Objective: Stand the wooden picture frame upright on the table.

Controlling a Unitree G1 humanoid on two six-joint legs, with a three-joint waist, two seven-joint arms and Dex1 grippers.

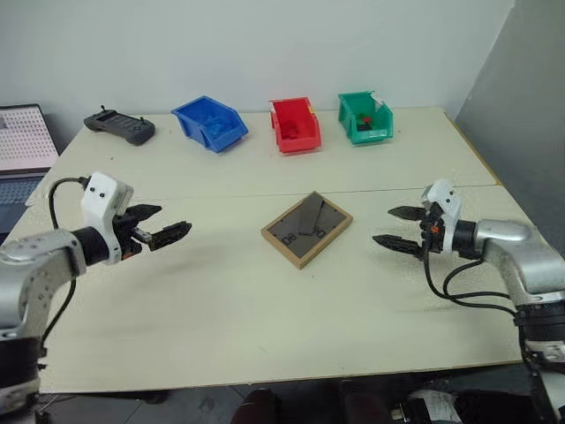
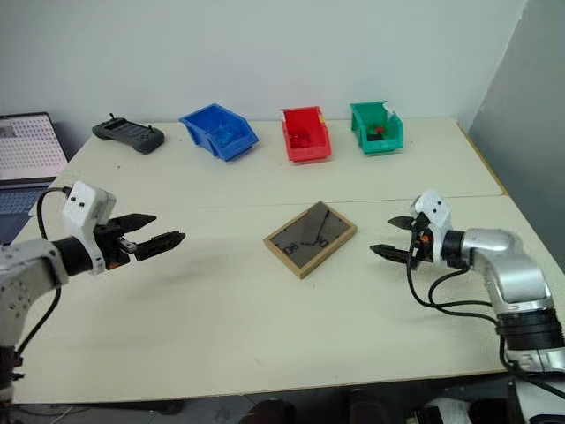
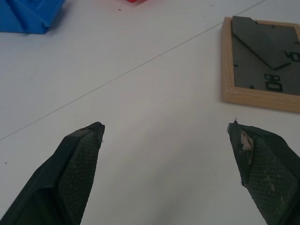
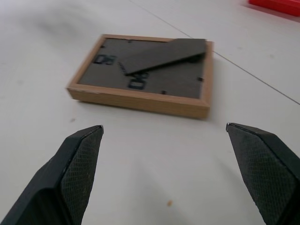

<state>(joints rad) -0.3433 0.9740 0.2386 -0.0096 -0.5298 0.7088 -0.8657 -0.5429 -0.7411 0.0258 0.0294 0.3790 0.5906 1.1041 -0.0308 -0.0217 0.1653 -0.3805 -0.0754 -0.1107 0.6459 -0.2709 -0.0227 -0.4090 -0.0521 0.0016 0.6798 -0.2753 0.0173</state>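
Note:
The wooden picture frame (image 1: 306, 229) lies flat, face down, near the middle of the table (image 1: 221, 300), its dark back panel and folded easel stand facing up. It also shows in the right wrist view as the frame (image 4: 145, 77) and in the left wrist view as the frame (image 3: 262, 63). My left gripper (image 1: 166, 224) hovers open well to the frame's left, pointing toward it. My right gripper (image 1: 394, 228) hovers open a short way to the frame's right, pointing at it. Neither gripper touches the frame, and both are empty.
Along the far edge stand a blue bin (image 1: 210, 123), a red bin (image 1: 295, 124) and a green bin (image 1: 365, 117). A dark handheld controller (image 1: 119, 126) lies at the far left, and a laptop (image 1: 22, 150) sits beyond the table's left edge.

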